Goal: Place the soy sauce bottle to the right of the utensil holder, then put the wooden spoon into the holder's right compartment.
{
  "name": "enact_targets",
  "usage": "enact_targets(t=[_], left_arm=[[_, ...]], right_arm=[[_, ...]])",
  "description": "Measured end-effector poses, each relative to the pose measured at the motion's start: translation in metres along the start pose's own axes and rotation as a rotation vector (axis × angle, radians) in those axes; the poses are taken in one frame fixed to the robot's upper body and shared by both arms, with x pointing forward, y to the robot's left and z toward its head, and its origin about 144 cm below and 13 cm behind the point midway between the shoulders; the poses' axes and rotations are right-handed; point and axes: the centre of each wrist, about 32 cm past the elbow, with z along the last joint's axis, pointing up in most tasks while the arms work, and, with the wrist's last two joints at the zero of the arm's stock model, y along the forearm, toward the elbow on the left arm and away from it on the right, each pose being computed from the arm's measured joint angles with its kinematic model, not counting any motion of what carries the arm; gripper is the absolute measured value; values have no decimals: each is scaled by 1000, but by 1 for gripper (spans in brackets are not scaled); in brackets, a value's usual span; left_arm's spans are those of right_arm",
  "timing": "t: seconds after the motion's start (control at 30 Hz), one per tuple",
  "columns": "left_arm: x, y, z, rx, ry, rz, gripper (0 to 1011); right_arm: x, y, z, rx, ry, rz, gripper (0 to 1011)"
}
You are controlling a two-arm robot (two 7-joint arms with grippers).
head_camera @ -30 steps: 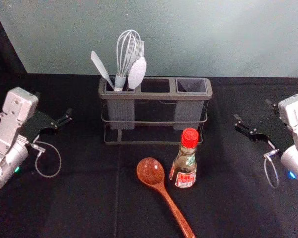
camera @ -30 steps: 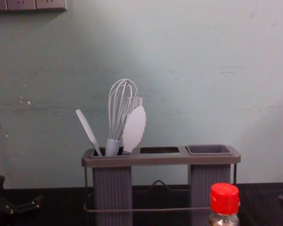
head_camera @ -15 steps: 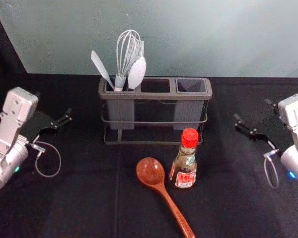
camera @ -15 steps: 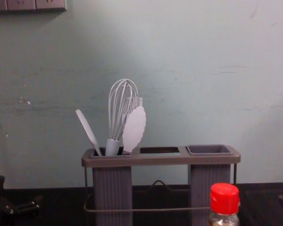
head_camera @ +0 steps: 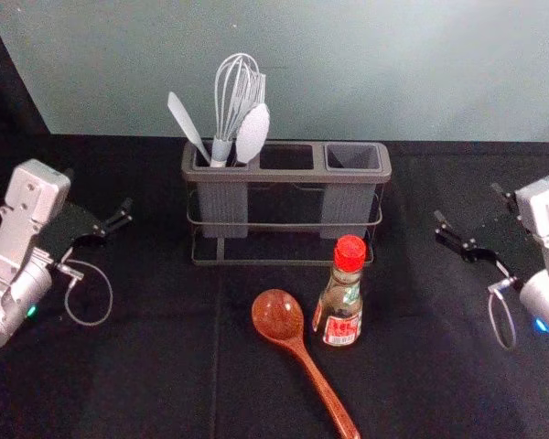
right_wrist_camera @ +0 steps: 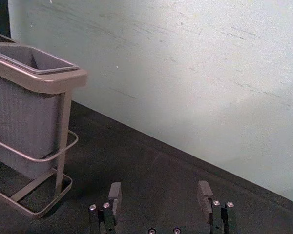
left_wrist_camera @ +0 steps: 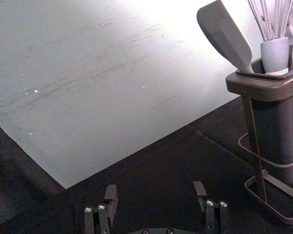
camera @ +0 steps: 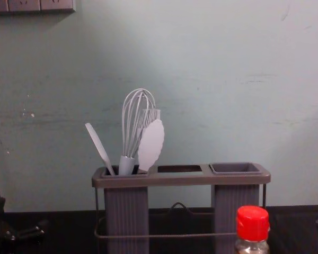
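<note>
We have our left pincer (head_camera: 98,194) out over the counter (head_camera: 146,375) to the left of the utensil holder (head_camera: 288,177), its jaws wide apart and nothing between them. Our right pincer (head_camera: 468,202) is out on the holder's other side, spread just as wide, also holding nothing. The soy sauce bottle (head_camera: 341,306) stands upright in front of the holder, towards its right end, with its red cap (head_camera: 349,253) on; from the chest, we see that cap before the right compartment (head_camera: 353,158). Our wooden spoon (head_camera: 277,315) lies just beside the bottle, on its left, a little apart from it, the bowl towards the holder and the handle slanting back towards us and to the right. In the holder's left compartment we have a whisk (head_camera: 220,151), a slim spatula (head_camera: 188,128) leaning left and a pale, broad-headed utensil (head_camera: 252,134).
</note>
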Motion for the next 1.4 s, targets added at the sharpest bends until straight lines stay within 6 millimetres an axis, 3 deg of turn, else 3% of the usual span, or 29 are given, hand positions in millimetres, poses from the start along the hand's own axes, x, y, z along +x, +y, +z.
enact_targets(t=[0.77, 1.4], left_arm=[[0, 0, 0, 0, 0, 0, 1011], [0, 0, 0, 0, 0, 0, 1011]], right_arm=[[3, -61, 16, 95, 52, 197, 1002], [-13, -68, 26, 130, 146, 381, 1002]])
